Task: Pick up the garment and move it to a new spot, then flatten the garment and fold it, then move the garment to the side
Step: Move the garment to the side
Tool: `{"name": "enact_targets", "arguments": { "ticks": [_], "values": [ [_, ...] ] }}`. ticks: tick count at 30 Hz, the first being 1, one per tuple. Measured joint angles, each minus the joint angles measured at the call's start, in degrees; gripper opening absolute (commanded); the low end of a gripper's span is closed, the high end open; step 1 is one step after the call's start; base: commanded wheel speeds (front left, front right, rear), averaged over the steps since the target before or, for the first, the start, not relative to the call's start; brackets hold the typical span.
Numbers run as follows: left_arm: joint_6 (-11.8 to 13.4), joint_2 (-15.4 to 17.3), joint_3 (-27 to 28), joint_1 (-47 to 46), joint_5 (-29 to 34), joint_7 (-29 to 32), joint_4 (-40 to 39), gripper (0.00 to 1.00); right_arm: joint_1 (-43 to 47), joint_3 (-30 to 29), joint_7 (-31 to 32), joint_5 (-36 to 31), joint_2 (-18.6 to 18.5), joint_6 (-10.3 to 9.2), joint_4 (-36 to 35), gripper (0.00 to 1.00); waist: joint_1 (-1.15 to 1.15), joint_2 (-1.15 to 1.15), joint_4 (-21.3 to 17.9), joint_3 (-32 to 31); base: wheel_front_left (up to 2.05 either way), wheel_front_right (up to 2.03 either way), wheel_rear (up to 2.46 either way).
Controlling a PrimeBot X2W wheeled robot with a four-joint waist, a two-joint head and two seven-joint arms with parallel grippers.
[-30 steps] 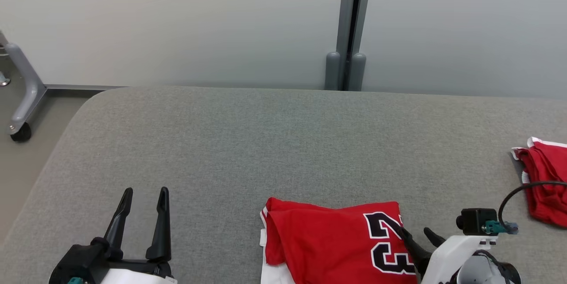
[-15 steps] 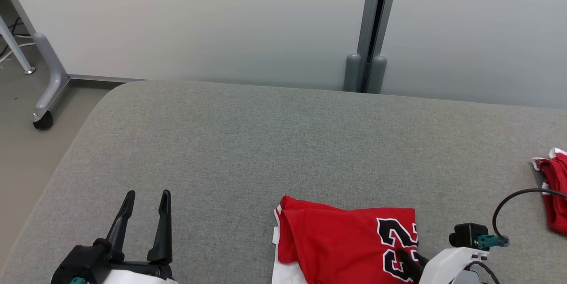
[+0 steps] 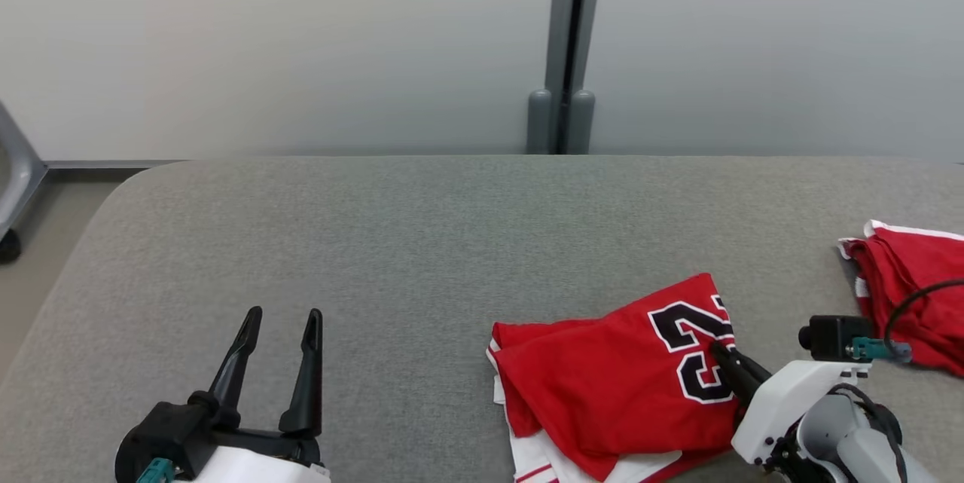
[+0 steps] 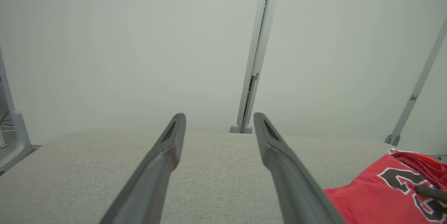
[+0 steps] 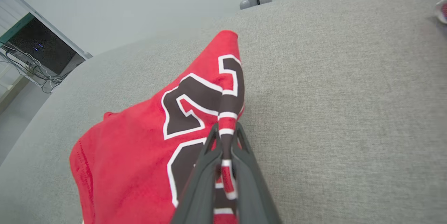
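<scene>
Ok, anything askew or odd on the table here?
The folded red jersey lies skewed to the table edge. Its numbered corner is pinched in the shut right gripper and lifted, and white layers poke out underneath. No damage visible.

Red garment (image 3: 617,385) soft cloth; table (image 3: 376,242) matt grey woven fabric.

One mark could be read: the number 23 (image 3: 697,351), in black digits with a white outline, printed on the red jersey (image 3: 602,392) at its right end. In the right wrist view, a raised fold crossed the digits, partly hiding the 3.
</scene>
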Motion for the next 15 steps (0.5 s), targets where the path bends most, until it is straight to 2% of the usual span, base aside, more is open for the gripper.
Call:
{"name": "enact_targets", "arguments": {
  "ticks": [6,15],
  "values": [
    [-0.1,-0.4,-2.3,-1.1,0.0,0.0,-0.2,1.00,-1.7,-0.5,-0.4,-0.8,-2.0,0.00,-2.6,0.00,0.00,0.00,-5.2,0.5,0.00,0.00,0.00],
    [-0.2,-0.6,-4.3,-3.9,0.0,0.0,0.1,1.00,-2.8,-1.4,-0.3,-2.0,-2.5,0.00,-5.9,0.00,0.00,0.00,-14.5,2.5,0.00,0.00,0.00]
  ]
}}
